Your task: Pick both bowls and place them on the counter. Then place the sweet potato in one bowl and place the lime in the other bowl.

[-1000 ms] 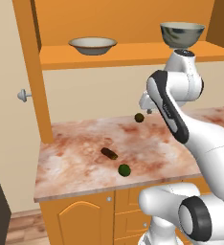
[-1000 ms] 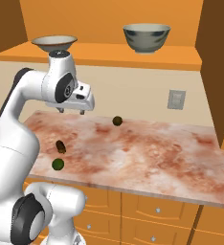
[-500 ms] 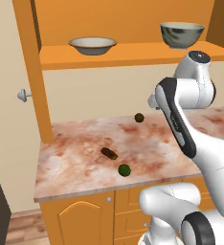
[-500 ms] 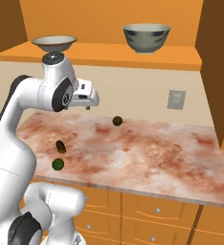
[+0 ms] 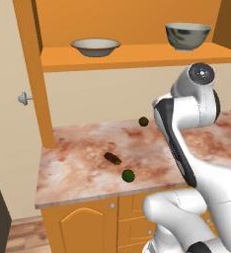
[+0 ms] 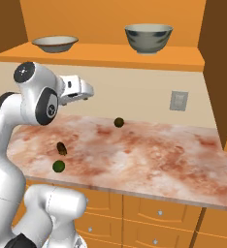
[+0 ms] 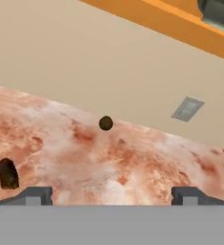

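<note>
Orange shelf [image 5: 137,59] above marble counter [image 6: 149,155]: cream bowl [image 5: 95,47] left, grey-green bowl [image 5: 187,35] right, both not yet brought down. On the counter, sweet potato [image 5: 112,158] lies near lime [image 5: 128,175]; olive-brown ball [image 5: 143,121] sits by the wall. Gripper [image 6: 89,90] hangs between shelf and counter, fingers spread wide, holding nothing. Risks: hand striking the shelf edge on the climb; a glossy rim slipping from a shallow pinch; the dull ball mistaken for the lime.

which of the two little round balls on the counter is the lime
The lime is the bright green ball near the counter's front edge, beside the sweet potato. The duller olive-brown ball sits back by the wall.
</note>
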